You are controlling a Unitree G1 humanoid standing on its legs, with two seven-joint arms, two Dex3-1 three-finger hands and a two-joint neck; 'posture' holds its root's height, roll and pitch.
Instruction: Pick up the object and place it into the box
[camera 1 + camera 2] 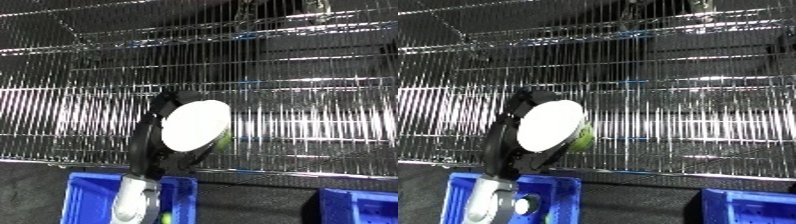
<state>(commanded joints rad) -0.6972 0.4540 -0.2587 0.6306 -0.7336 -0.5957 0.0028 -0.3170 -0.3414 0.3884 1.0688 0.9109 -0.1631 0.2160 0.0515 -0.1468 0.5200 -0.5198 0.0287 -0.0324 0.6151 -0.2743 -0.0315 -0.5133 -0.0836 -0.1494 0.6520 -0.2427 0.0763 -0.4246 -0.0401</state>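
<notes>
Holding white-lidded green tub [551,126], left hand [509,145], wire shelf [691,125], blue bin [84,192] below

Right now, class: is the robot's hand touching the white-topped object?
Touching. In the left eye view the left hand has black fingers curled round the edge of the white-topped object, with no gap between them, above the blue bin.

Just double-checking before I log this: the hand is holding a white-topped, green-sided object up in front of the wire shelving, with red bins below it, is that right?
Not quite. The bins below are blue, not red; the left eye view shows one under the forearm and another at lower right. The rest holds: the left hand holds the white-topped object in front of the wire shelving.
</notes>
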